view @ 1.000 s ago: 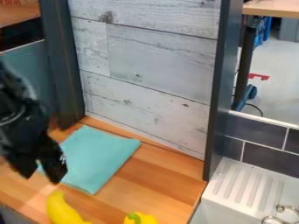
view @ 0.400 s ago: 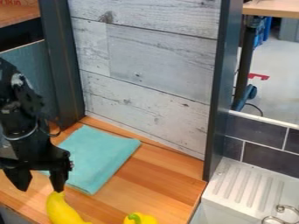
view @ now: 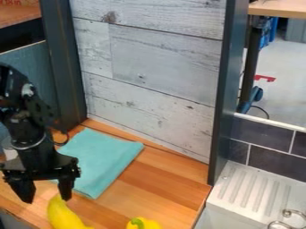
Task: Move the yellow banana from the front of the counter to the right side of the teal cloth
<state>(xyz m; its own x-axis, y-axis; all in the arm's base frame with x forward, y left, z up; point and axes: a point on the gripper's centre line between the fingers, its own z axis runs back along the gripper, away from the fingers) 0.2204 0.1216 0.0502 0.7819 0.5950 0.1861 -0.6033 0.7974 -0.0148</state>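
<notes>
Banana (view: 64, 217) lies on the camera side of my open gripper (view: 46, 200), long axis slanting down-right in view.

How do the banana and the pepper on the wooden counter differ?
The banana is long and curved, while the pepper looks rounder. The pepper has a green stem; the banana's visible part is all yellow. The banana is nearer the gripper than the pepper. Both have yellow skin.

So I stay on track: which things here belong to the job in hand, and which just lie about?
At work:
open gripper
banana, nearest the gripper

Lying about:
teal cloth on the counter
yellow pepper, bottom edge
white sink
</notes>
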